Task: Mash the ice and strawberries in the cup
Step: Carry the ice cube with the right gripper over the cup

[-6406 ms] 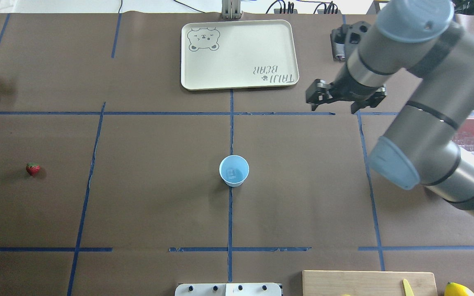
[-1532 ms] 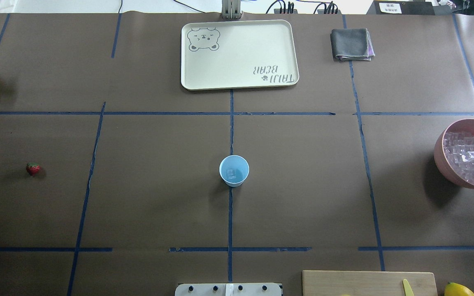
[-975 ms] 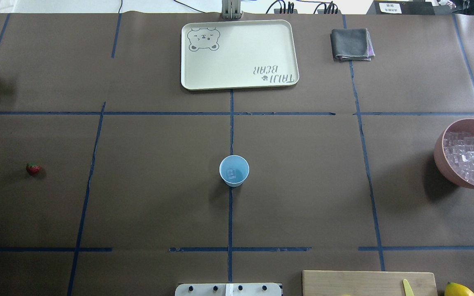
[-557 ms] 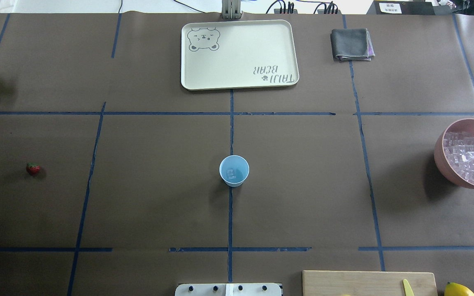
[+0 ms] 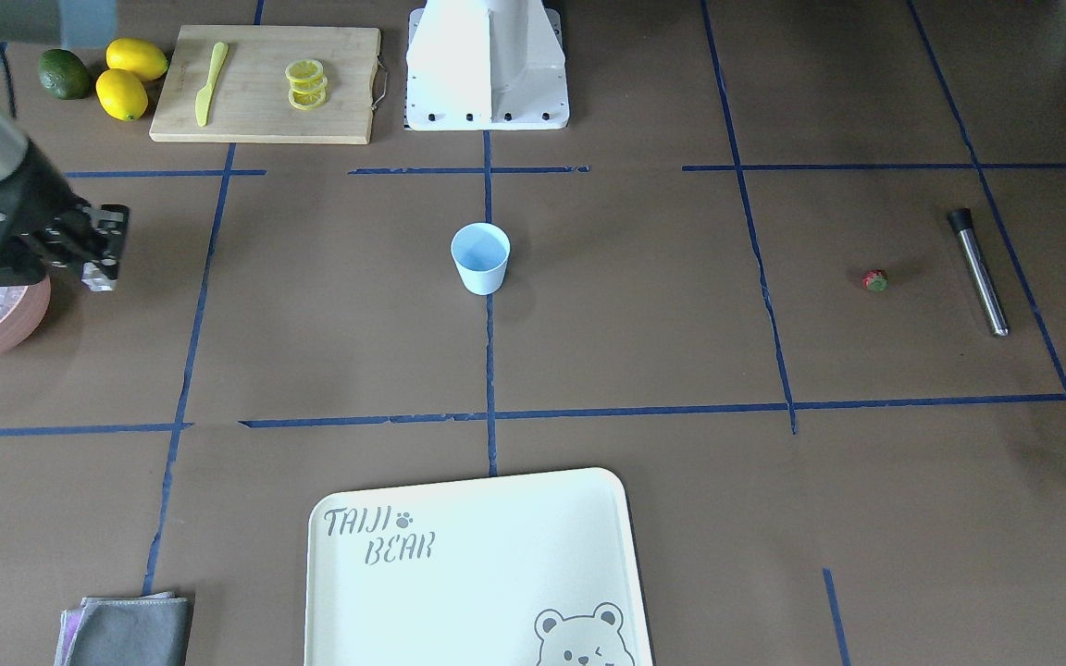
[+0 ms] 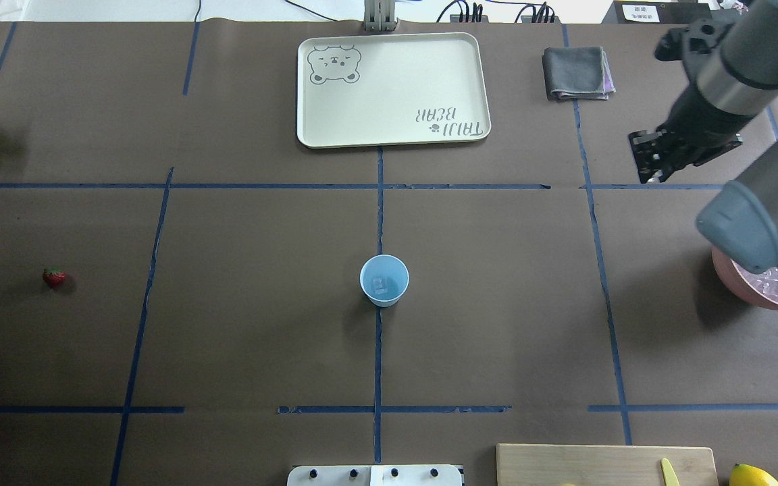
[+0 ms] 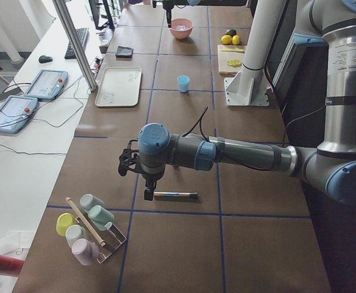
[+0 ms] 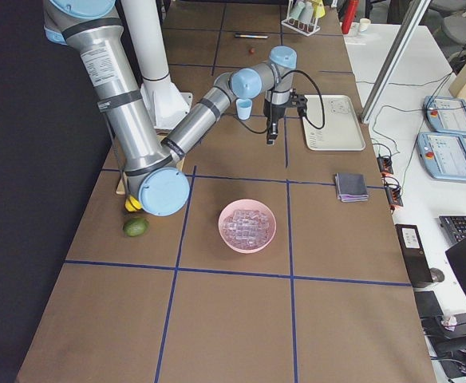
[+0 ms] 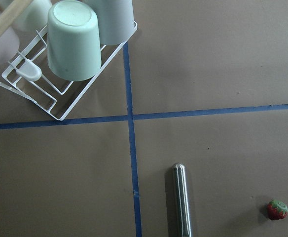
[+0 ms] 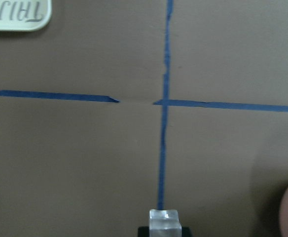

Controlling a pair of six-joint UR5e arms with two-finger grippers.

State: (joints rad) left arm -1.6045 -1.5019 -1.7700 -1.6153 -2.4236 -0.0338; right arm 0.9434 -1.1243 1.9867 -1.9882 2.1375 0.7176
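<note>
Clear ice, in right end effector

Light is coming from overhead, even & fairly bright; the brown paper is reading flat in both top-down ext. views. Cup is casting only a soft, faint shadow. Bowl is throwing a darker one to its view-left in the overhead pic. White robot base is reading bright, surface detail still visible. R wrist view is looking soft & blurry throughout, w/ the ice cube catching a highlight. L wrist view is showing sharp. Robot side of the R ext. view is falling into black.
</note>
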